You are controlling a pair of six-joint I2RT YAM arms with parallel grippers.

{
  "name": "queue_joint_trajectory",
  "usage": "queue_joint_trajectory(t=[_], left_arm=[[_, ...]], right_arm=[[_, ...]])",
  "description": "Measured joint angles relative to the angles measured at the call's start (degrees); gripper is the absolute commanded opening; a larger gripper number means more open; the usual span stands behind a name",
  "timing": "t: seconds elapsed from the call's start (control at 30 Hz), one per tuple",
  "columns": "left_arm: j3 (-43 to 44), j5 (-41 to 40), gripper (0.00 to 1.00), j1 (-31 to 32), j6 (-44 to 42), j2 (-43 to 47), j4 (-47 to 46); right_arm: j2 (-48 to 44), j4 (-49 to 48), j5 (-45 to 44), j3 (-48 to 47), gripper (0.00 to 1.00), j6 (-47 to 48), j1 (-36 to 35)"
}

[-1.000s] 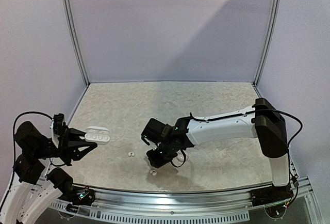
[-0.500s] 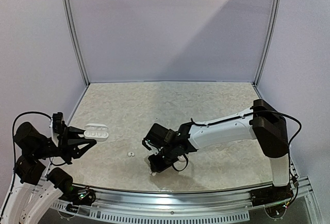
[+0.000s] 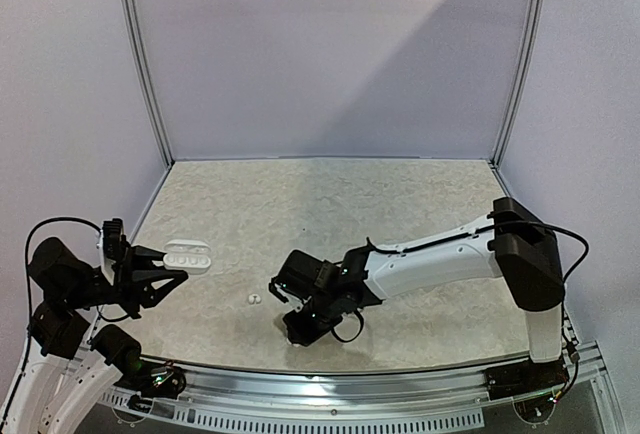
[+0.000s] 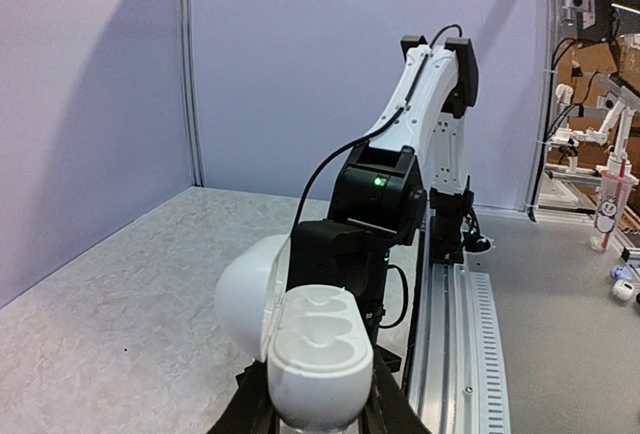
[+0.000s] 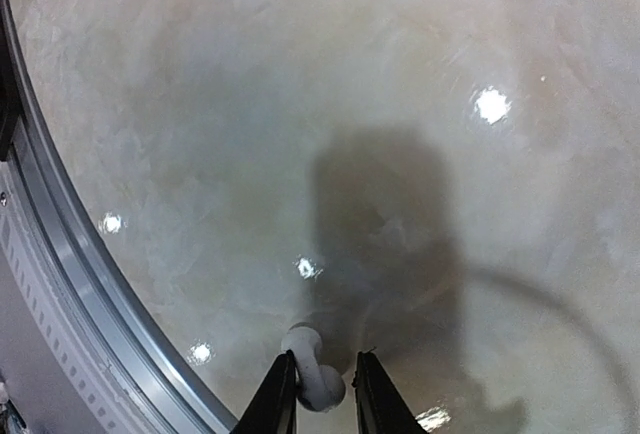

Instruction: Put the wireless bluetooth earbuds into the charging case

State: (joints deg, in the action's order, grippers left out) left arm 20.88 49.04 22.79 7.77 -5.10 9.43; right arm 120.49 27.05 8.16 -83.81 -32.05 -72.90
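I've got the left tool clamped on the open charging case, lifted off the tabletop with its wells exposed for loading, while my right tool straddles a white earbud down near the front rail.

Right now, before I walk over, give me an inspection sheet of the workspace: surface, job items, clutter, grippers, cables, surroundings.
Surface: pale mottled tabletop, glossy.
Job's things: open white charging case, sockets look empty; one white earbud lying loose; second earbud near the front rail.
Clutter: nothing seen.
Grippers: left gripper shut on the charging case, held above the table; right gripper straddles the second earbud, grip unconfirmed.
Cables: black cable arches behind the left gripper.
Surroundings: plain walls; equipment bench beyond the rail.
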Motion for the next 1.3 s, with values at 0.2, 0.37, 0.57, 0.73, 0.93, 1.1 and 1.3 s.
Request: queue_joint_trajectory(t=[0.2,0.37,0.57,0.73,0.93,1.1,1.3], left_arm=[[0.0,0.0,0.0,0.0,0.0,0.0,-0.2],[0.0,0.0,0.0,0.0,0.0,0.0,-0.2],[0.0,0.0,0.0,0.0,0.0,0.0,-0.2],[0.0,0.0,0.0,0.0,0.0,0.0,-0.2],[0.0,0.0,0.0,0.0,0.0,0.0,-0.2],[0.0,0.0,0.0,0.0,0.0,0.0,-0.2],[0.0,0.0,0.0,0.0,0.0,0.0,-0.3]], right_arm=[[-0.3,1.5,0.5,0.6,0.11,0.0,-1.7],[-0.7,2.5,0.5,0.7,0.13,0.2,-2.5],[-0.9,3.5,-0.1,0.7,0.23,0.1,-3.0],[-1.2,5.1,-1.3,0.7,0.23,0.3,-3.0],[-1.4,5.9,-2.1,0.7,0.24,0.9,-3.0],[-2.5,6.2,-2.4,0.7,0.25,1.3,-3.0],[-3.8,6.2,-3.0,0.7,0.19,1.6,-3.2]])
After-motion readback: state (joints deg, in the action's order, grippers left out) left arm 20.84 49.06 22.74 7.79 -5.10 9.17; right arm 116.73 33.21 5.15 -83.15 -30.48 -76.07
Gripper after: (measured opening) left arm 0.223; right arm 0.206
